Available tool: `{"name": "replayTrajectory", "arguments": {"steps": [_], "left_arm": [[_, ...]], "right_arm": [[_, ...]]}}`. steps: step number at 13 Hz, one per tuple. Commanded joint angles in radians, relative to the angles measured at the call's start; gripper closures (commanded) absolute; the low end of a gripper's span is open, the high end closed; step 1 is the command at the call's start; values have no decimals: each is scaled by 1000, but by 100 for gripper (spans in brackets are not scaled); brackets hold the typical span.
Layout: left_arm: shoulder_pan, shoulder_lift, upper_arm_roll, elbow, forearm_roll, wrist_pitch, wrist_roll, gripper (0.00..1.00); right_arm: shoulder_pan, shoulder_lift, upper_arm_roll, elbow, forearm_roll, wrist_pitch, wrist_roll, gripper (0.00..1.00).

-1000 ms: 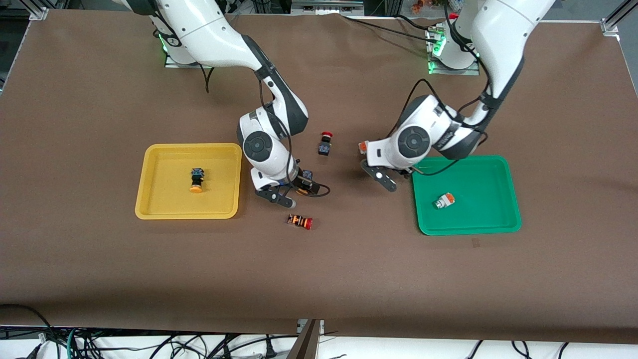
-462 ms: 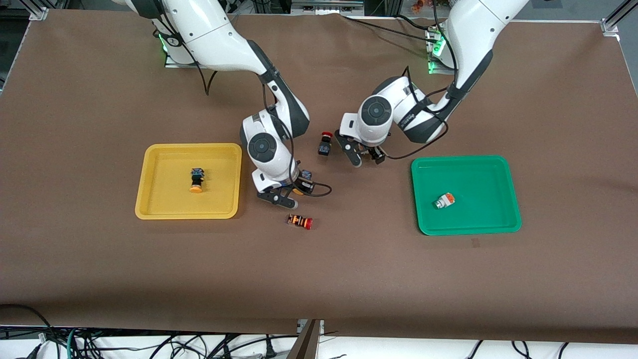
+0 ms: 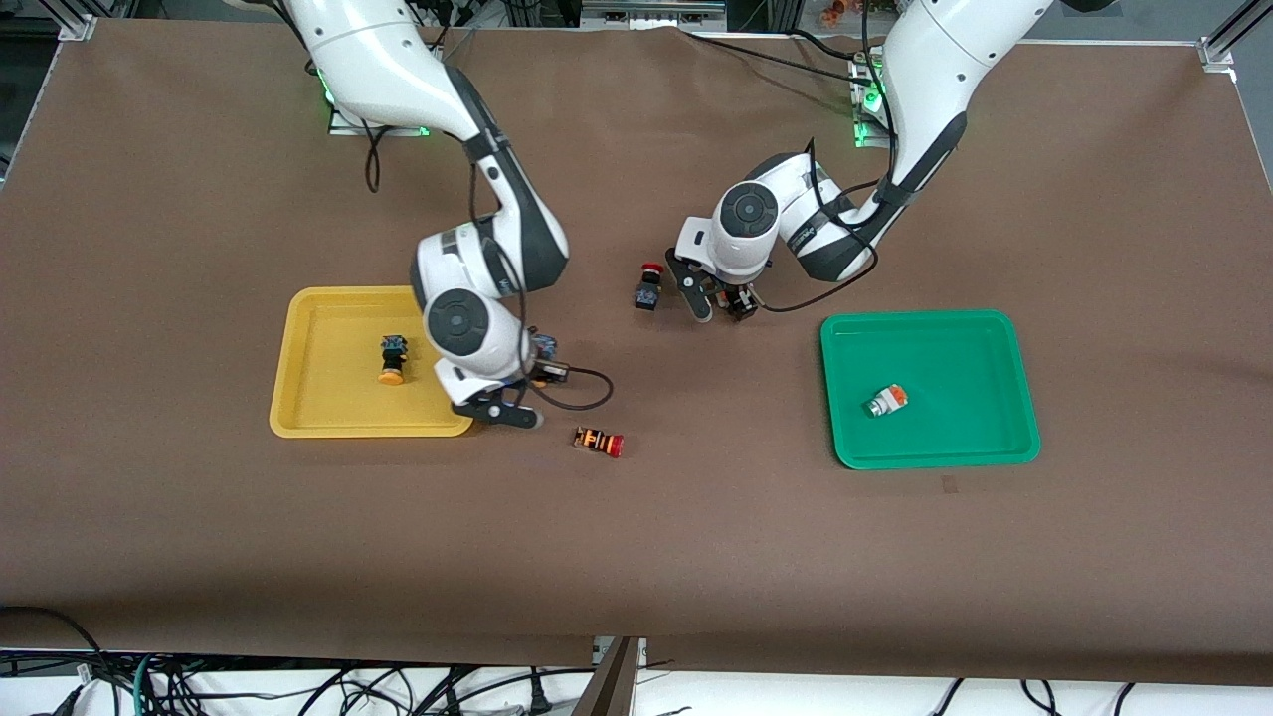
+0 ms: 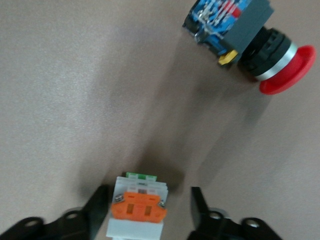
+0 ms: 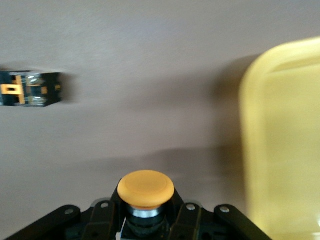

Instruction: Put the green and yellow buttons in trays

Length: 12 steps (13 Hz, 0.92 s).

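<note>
Left wrist view: white-and-orange button (image 4: pixel 137 210) lies between spread left fingers (image 4: pixel 95 212), mid-desk.
Right fingers (image 5: pixel 102 217) pinch yellow-capped button (image 5: pixel 146 192) beside yellow tray (image 5: pixel 285 150).

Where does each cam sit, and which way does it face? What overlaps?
Front: high across the table, facing both arm bases; shows both arms, yellow tray, green tray.
Left wrist: looks down past the left gripper, open astride a white-and-orange switch; red-capped switch nearby.
Right wrist: looks down past the right gripper, shut on a yellow-capped button.
Shared: front and left wrist show the red-capped switch; front and right wrist show the yellow tray and orange-striped switch.
</note>
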Motion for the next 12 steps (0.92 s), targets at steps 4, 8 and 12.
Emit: {"name": "replayTrajectory", "arguments": {"steps": [4,8,12], "left_arm": [[29,-36,1,38,28,-97,3,100],[168,-87,-5,160,20,-313,15,100],[280,-96,4,276,32,-510,18,100]], "right_arm": [[-2,-113,-124,-287,-10,85,-322,86],[-2,-107,-124,-375,12,231,-330,32],[-2,-156,-126,-300,53,118,-303,9]]}}
